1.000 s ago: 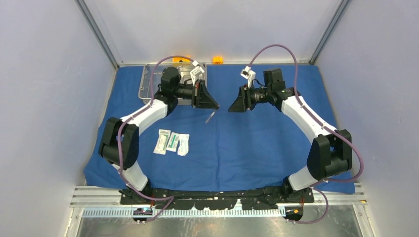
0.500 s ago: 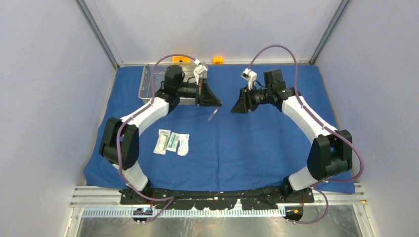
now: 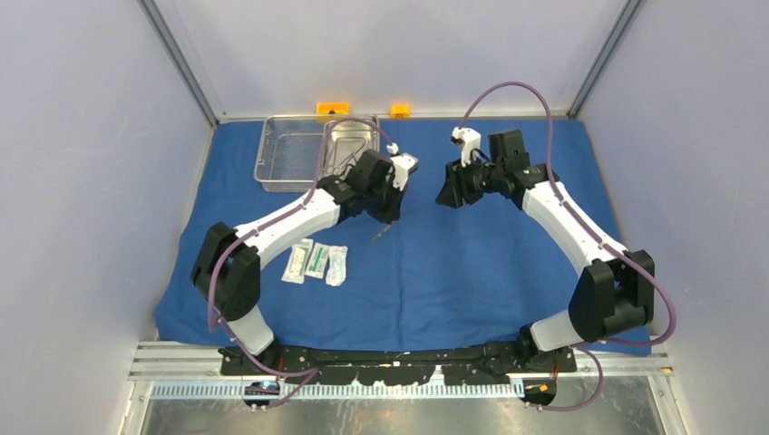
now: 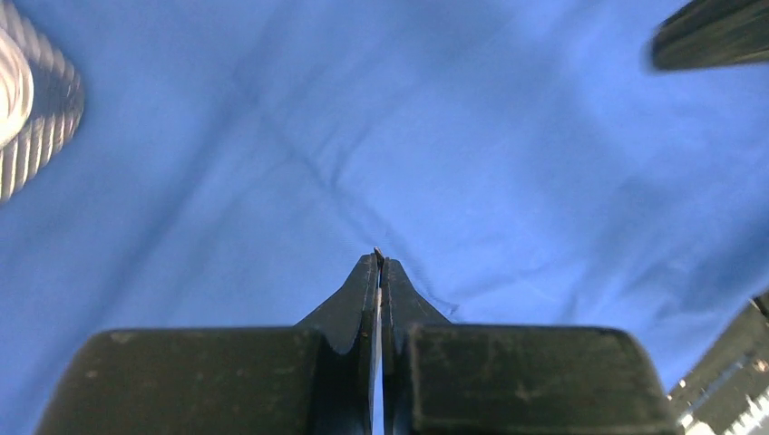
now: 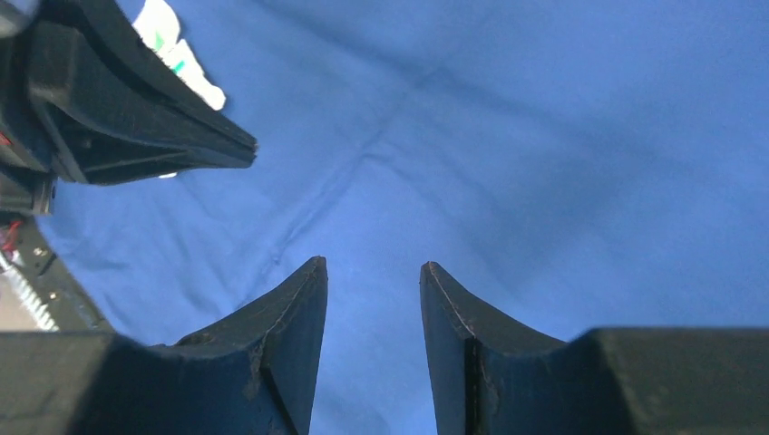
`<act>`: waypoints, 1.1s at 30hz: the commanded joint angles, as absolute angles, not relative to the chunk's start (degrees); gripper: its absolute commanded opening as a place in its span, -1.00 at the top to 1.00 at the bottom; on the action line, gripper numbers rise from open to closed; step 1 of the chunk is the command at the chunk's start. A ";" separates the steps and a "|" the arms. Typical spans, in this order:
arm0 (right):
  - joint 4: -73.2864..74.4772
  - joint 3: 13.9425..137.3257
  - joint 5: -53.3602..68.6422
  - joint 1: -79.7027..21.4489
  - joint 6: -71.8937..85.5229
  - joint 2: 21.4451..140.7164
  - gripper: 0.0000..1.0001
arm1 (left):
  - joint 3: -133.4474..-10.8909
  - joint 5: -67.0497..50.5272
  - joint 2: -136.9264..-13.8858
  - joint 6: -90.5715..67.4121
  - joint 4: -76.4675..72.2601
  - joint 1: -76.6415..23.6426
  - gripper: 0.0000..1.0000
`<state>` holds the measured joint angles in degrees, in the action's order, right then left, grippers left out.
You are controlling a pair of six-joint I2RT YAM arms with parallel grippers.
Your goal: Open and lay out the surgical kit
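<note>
Left tool (image 4: 379,263) is pressed together on what looks like a thin steel instrument (image 3: 382,234), hanging low over the blue cloth wrap (image 3: 472,272). Best to lower gently, lay it flat, then let go. Right tool (image 5: 372,267) at 3 o'clock is spread and empty. Three packets (image 3: 315,261) at 8 o'clock; one tray (image 3: 354,136) and one mesh basket (image 3: 281,156) at 11.
</note>
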<state>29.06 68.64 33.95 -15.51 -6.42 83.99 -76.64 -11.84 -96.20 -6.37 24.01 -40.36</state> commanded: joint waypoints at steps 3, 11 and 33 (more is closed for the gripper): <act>28.39 65.41 24.87 -12.97 -8.59 78.07 0.06 | -77.24 12.73 -96.54 -21.75 34.00 -48.03 1.00; 28.14 59.61 22.41 -9.32 -9.36 72.49 0.06 | -77.61 25.73 -99.44 -35.31 39.54 -51.07 1.00; 26.12 56.40 24.25 -5.63 -9.23 71.34 0.05 | -78.62 29.12 -107.49 -46.85 44.61 -51.06 1.00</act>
<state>28.58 56.25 23.51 -6.13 -8.64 72.73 -77.45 26.20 -108.20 -44.56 43.62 -51.13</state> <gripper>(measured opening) 0.475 0.010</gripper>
